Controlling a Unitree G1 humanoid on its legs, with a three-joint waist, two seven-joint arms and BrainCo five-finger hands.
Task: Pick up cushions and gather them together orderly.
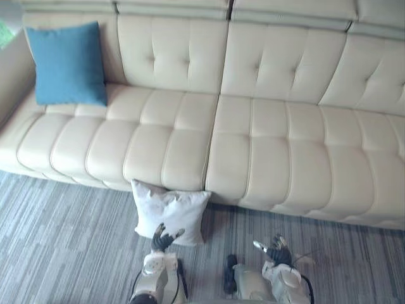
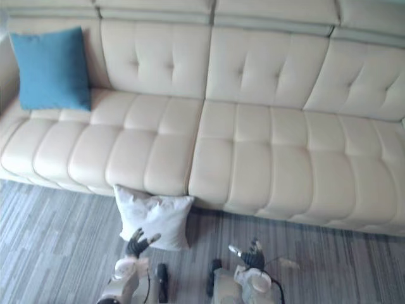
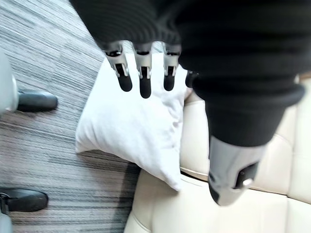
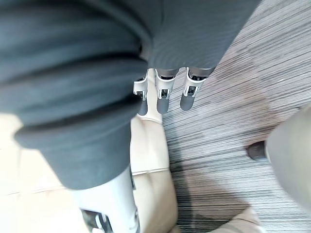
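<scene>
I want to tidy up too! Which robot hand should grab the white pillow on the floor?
Probably the left. The left robot hand, open, is right at the white pillow. The right robot hand is over carpet, away from it.

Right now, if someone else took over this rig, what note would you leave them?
Hands: the left hand is open, fingers straight, at the near edge of the white cushion, with no grip yet. The right hand is open, holding nothing, over the grey carpet.
Things: the white cushion is on the carpet, against the front of the cream sofa. The blue cushion stands at the sofa's left end against the backrest.
Done: nothing gathered.
Left: grasp the white cushion, lift it, set it neatly beside the blue one.
</scene>
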